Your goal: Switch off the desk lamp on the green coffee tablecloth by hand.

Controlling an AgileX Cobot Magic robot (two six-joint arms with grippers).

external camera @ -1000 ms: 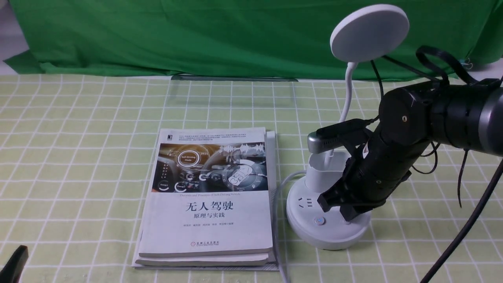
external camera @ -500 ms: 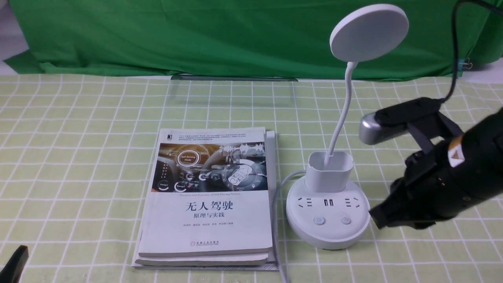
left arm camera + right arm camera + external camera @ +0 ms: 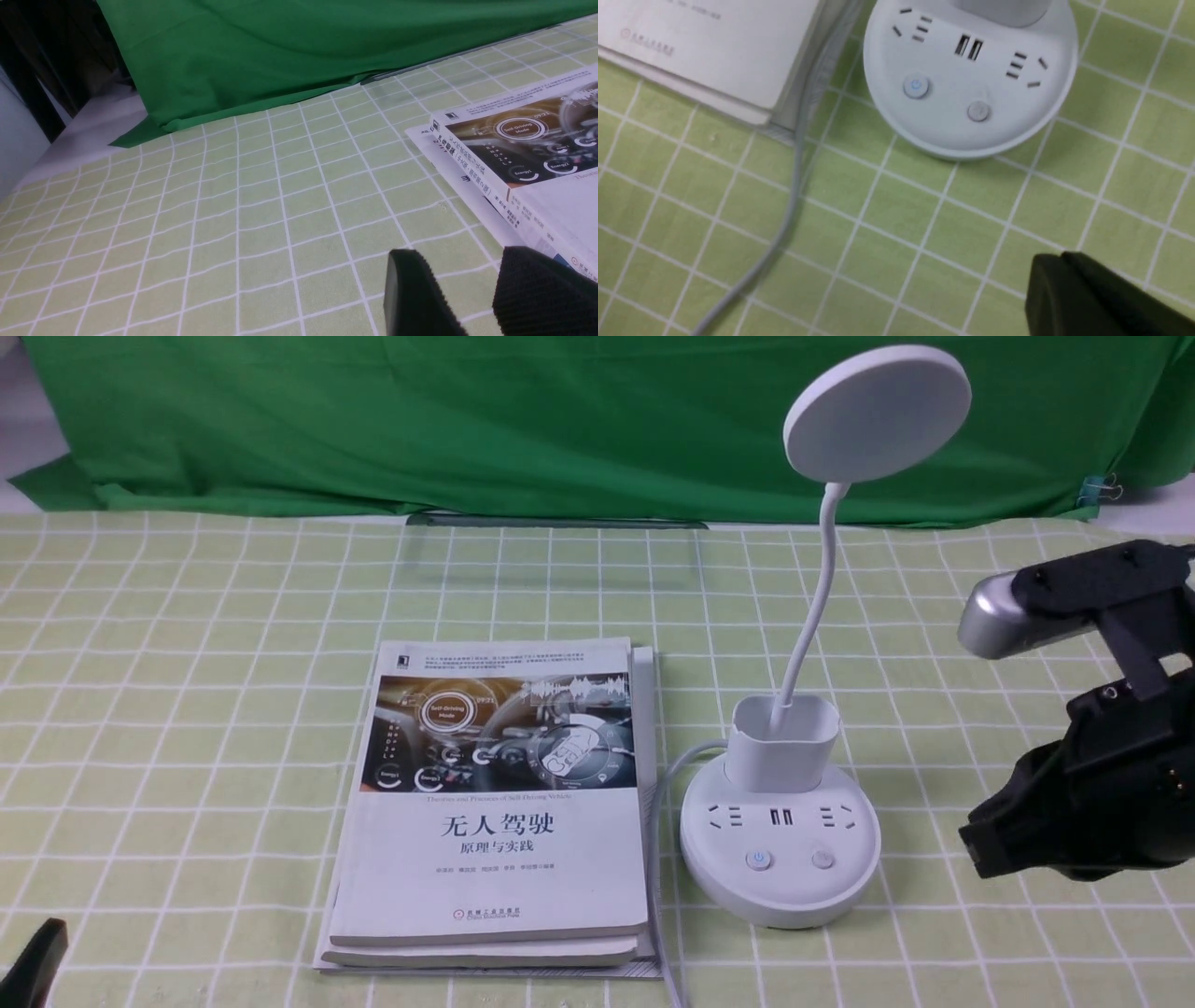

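The lamp (image 3: 780,845) is standing right of centre on the cloth (image 3: 187,709), its buttons facing front within reach. The right gripper (image 3: 977,852) is hovering at the frame's right edge, clear of the base, seemingly closed on nothing, which suits a poke; the left gripper (image 3: 460,280) is idling parted and empty

R gripper (image 3: 976,851) raised, jaws together

I see the desk lamp (image 3: 780,887) just right of the book (image 3: 495,859), near the bench's (image 3: 187,709) front edge, with the hand (image 3: 980,854) farther right.
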